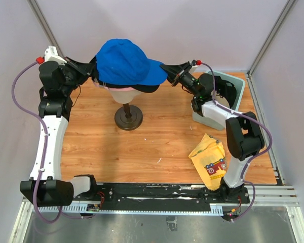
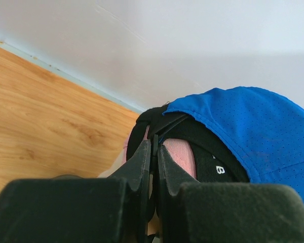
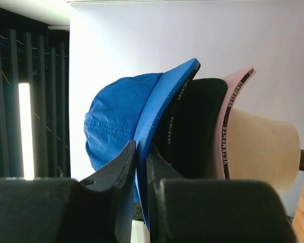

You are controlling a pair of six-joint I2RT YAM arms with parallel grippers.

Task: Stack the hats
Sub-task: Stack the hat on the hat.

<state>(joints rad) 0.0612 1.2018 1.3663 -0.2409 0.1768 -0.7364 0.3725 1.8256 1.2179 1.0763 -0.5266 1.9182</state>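
Progress: three hats sit nested on the mannequin head (image 3: 263,147), with no loose cap in view. I judge the task nearly done, with only release and perhaps squaring-up left.
Left claw (image 2: 153,146): jaws drawn almost together at the stack's black rear band. I cannot tell whether fabric is pinched.
Stack: at the back-centre of the table (image 1: 91,147), blue cap (image 1: 124,61) on top, black cap (image 3: 200,121) beneath it, pink cap (image 3: 238,101) lowest.
Right claw (image 3: 141,149): closed thinly on the blue brim's edge.
Textures: the blue fabric is finely perforated with stitched panels. The brims are stiff and curved, with lettering printed underneath. The head is smooth and cream, and the table is wood-grain.
Right side: a yellow cloth (image 1: 210,159) lies crumpled, well apart from the stack.
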